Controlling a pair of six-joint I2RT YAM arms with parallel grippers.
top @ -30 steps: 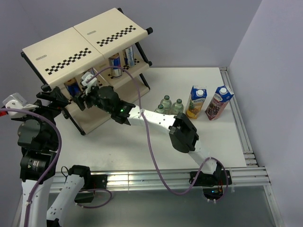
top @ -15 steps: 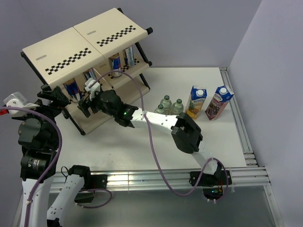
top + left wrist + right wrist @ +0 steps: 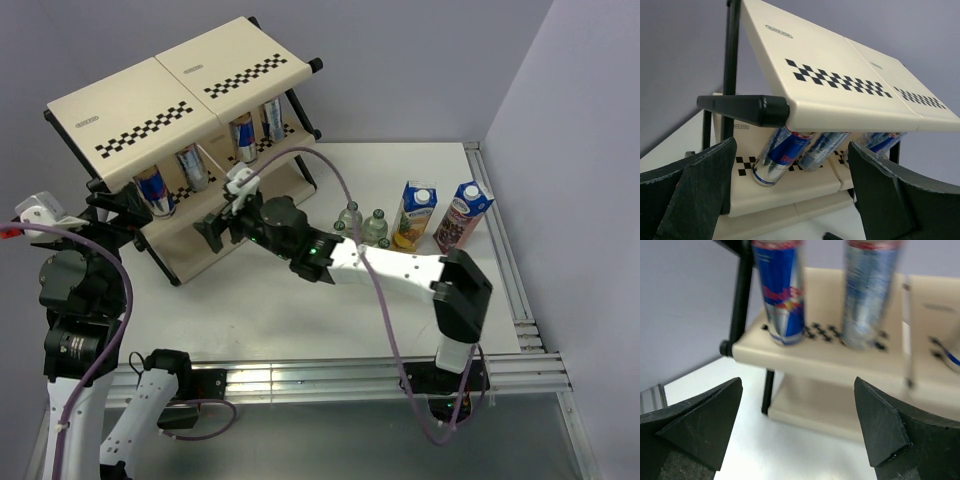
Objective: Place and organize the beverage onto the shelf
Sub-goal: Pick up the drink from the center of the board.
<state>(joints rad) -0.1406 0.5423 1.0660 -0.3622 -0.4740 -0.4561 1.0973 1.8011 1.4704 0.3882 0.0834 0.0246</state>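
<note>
The shelf (image 3: 190, 100) stands at the back left, with several blue-silver cans upright on its middle tier. The two left cans (image 3: 153, 188) (image 3: 192, 165) show close up in the right wrist view as a sharp can (image 3: 780, 295) and a blurred can (image 3: 870, 295). My right gripper (image 3: 218, 228) hovers open and empty in front of the shelf, a little off it (image 3: 797, 425). My left gripper (image 3: 112, 205) is open and empty at the shelf's left end (image 3: 790, 195), looking under the top panel at the cans (image 3: 780, 155). Small clear bottles (image 3: 375, 224) stand mid-table, partly hidden by the right arm.
A pineapple-yellow carton (image 3: 415, 214) and a grape-purple carton (image 3: 462, 216) stand upright to the right of the bottles. The right arm's purple cable (image 3: 345, 215) loops over the bottles. A metal rail (image 3: 505, 260) runs along the table's right edge.
My right gripper has opened wide and drawn back to the right from the shelf, leaving a can standing on the middle tier. The left arm has stayed still.
</note>
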